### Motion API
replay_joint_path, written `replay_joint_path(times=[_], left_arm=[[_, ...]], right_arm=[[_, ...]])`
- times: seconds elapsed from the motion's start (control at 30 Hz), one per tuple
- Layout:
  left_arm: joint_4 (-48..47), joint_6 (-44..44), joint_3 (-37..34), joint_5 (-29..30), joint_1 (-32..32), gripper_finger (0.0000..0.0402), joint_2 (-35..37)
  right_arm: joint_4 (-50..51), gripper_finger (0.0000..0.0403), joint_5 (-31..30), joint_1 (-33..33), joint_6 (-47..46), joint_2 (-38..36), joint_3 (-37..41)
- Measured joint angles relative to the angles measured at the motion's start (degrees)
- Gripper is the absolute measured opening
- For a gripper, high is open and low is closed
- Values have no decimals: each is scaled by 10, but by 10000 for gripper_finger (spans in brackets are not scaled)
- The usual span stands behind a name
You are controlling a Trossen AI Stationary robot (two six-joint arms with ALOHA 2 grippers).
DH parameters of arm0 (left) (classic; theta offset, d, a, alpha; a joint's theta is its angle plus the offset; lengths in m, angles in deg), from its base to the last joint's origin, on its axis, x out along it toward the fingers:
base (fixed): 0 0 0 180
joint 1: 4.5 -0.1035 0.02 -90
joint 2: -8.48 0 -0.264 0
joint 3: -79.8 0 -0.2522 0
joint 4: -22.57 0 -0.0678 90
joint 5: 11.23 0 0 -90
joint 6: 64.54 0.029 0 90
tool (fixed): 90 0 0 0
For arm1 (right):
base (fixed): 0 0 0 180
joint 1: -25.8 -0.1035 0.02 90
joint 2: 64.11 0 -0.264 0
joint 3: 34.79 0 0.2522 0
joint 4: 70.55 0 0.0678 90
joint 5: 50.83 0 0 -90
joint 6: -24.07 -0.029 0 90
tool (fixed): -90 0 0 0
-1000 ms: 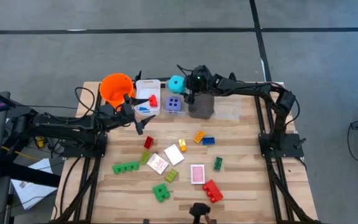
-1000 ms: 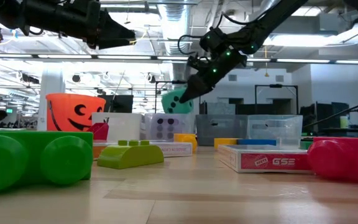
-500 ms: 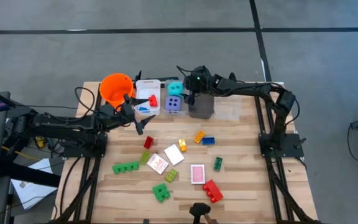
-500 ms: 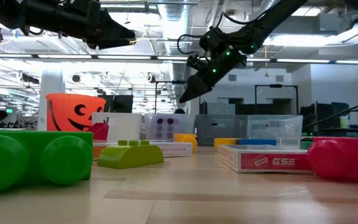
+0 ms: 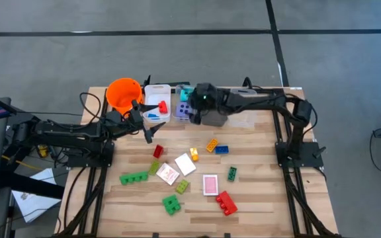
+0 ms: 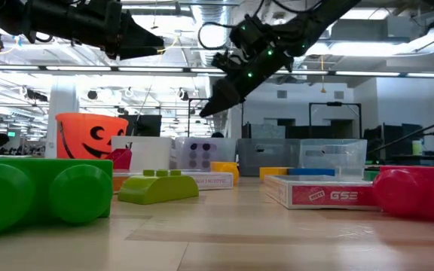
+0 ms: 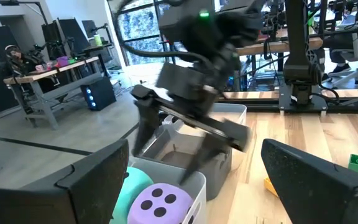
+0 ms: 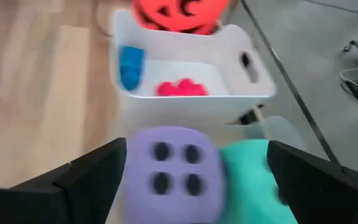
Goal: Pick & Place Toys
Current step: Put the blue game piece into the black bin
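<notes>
So far you've binned few: purple die (image 8: 174, 169), cyan die (image 8: 247, 174), two toys in white bin (image 5: 156, 92). Bricks (image 5: 226, 203) and cards (image 5: 210, 184) remain mid-table. Right gripper (image 5: 192, 111) spread empty above dice; left gripper (image 5: 152, 127) spread, idle near bins.

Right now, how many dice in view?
2. The purple die and the cyan die sit side by side in a clear bin beside the white bin, below the right hand. Bins may hide others.

cyan die (image 5: 186, 93) partly hidden (under right arm), purple die (image 8: 174, 172) blurred
</notes>
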Motion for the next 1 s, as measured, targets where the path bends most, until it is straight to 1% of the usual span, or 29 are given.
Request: replay_joint_path(times=[0.2,0.27,0.4,0.53,0.63,0.7,0.77,0.9,0.97,1.0], left_arm=[[0,0,0,0,0,358,0],[0,0,0,0,0,358,0],[3,0,0,3,-3,358,0],[23,0,0,22,-3,358,0],[60,1,0,29,-3,358,0],[87,0,0,29,-3,358,0],[115,0,0,29,-3,358,0],[132,-22,0,23,-3,358,-6],[143,-42,0,16,-3,358,-19],[159,-47,0,15,-3,358,-29]], right_arm=[[49,382,-90,-69,-3,-16,0],[92,382,-106,-85,-18,-37,2],[138,382,-144,-109,-58,-92,12],[136,382,-213,-132,-93,-169,77],[128,382,-273,-151,-135,-237,150],[109,382,-301,-163,-164,-280,204],[87,382,-311,-174,-178,-319,258],[15,382,-303,-181,-184,-379,358],[-24,382,-270,-182,-209,-394,406],[-46,382,-242,-182,-221,-399,427]])
